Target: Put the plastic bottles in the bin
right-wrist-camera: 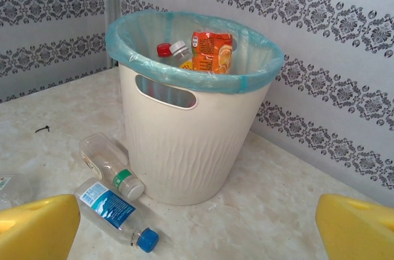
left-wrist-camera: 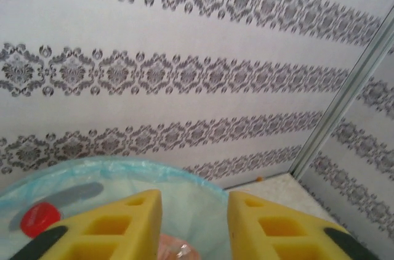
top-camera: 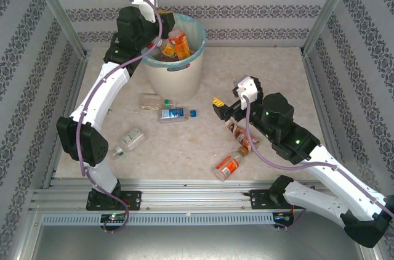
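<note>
The bin (top-camera: 175,72), cream-white with a light blue liner, stands at the back left and holds several plastic bottles, among them an orange one (top-camera: 178,43). My left gripper (top-camera: 161,16) hovers over its rim. In the left wrist view its yellow fingers (left-wrist-camera: 132,223) stand apart above the liner (left-wrist-camera: 111,170), with a pinkish bottle (left-wrist-camera: 175,249) low between them and a red cap (left-wrist-camera: 40,219) in the bin. My right gripper (top-camera: 225,101) is wide open and empty (right-wrist-camera: 198,211), facing the bin (right-wrist-camera: 191,143).
On the table lie a clear bottle (top-camera: 151,101) and a blue-labelled bottle (top-camera: 172,114) by the bin's foot, a green-labelled one (top-camera: 130,140) near the left arm, and a brown bottle (top-camera: 240,137) and an orange one (top-camera: 229,166) beside the right arm.
</note>
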